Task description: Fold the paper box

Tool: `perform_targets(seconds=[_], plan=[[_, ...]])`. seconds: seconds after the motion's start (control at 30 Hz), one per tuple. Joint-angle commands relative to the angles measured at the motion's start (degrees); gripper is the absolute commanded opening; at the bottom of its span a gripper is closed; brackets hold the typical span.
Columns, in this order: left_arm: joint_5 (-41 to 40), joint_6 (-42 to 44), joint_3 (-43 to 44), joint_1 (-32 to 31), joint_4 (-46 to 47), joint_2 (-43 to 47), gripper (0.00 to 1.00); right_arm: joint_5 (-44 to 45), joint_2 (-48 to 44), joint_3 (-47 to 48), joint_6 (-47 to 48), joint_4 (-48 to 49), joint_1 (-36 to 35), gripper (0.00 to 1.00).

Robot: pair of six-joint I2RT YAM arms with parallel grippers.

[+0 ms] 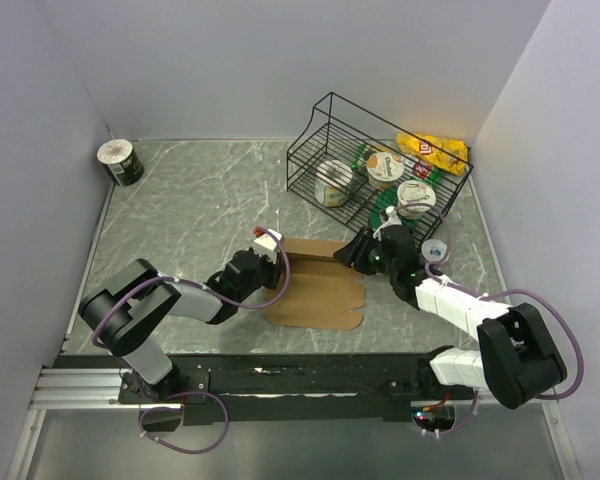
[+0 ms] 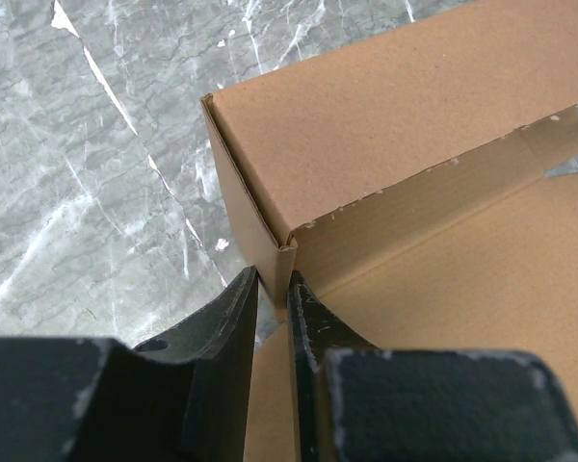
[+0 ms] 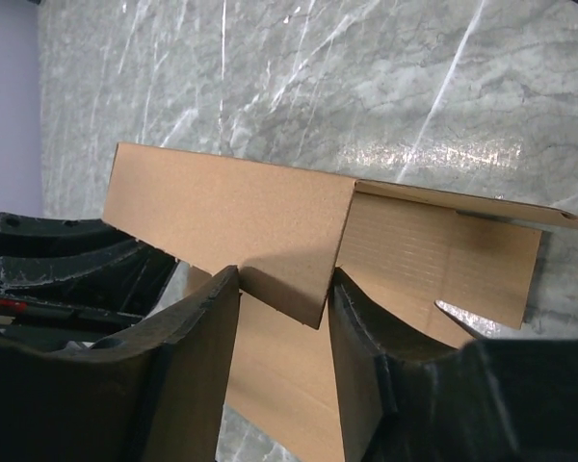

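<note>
— Where is the plain brown cardboard mailer box (image 1: 315,295)?
— Part-folded on the grey marbled counter (image 1: 180,200), between both arms; its far wall stands raised.
— And the left jaws?
— Clenched on a wall corner.
— And the right jaws?
— Apart; straddling a raised cardboard panel (image 3: 270,231), not pinching it.

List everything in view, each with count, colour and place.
paper box: one, brown, partly folded, table centre
wire basket: one, black, far right
lidded cups: three, pale, in the basket
snack bags: yellow, count unclear, at the basket's far right end
round tin: one, dark with a white top, far left corner
table: one, grey marbled
left gripper: one, black, pinched on the box's raised wall corner
right gripper: one, black, open astride a raised flap
</note>
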State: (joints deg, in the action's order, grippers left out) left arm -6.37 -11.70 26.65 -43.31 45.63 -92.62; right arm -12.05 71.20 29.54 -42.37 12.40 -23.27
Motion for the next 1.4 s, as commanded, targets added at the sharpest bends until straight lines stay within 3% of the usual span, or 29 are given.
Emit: perform_targets(seconds=[0.0,0.13,0.23,0.3,0.43,0.57,0.77,1.03,1.2,1.37], plan=[[1.01,-0.07,0.94,-0.72,2.54,0.07,0.23,-1.83,0.43,-1.41,-0.87,6.66,0.85,0.46],[1.01,-0.16,0.77,-0.81,2.63,0.33,0.23,-1.66,-0.44,-2.47,-1.22,8.07,1.21,0.41],[0.92,-0.07,0.94,-0.81,2.28,0.16,0.23,-1.74,-0.8,-2.56,-1.49,8.52,1.38,0.43],[-0.3,-0.42,1.38,-0.81,1.4,0.16,0.22,-1.75,-0.97,-2.38,-1.14,7.9,1.47,0.5],[-3.64,-0.95,1.91,-0.81,-0.88,0.59,0.19,0.09,-4.39,-2.64,0.44,5.1,1.91,0.81],[-6.98,-2.09,3.92,-0.81,-5.36,1.21,0.18,2.73,-10.37,-3.52,3.17,-0.17,2.09,0.87],[-9.53,-3.5,6.91,-0.72,-12.74,2.18,0.16,5.2,-21.27,-6.33,4.49,-10.71,2.0,0.86],[-8.31,-4.55,10.08,-0.28,-19.25,2.09,0.16,4.93,-27.42,-9.06,2.64,-18.55,-0.1,0.64],[-9.18,-4.29,11.05,-0.11,-21.72,2.35,0.14,11.95,-35.5,-4.96,7.03,-24.76,-7.22,0.7],[-10.85,-4.29,10.52,0.15,-21.9,3.06,0.12,16.8,-33.24,2.35,9.24,-33.31,-9.87,0.72]])
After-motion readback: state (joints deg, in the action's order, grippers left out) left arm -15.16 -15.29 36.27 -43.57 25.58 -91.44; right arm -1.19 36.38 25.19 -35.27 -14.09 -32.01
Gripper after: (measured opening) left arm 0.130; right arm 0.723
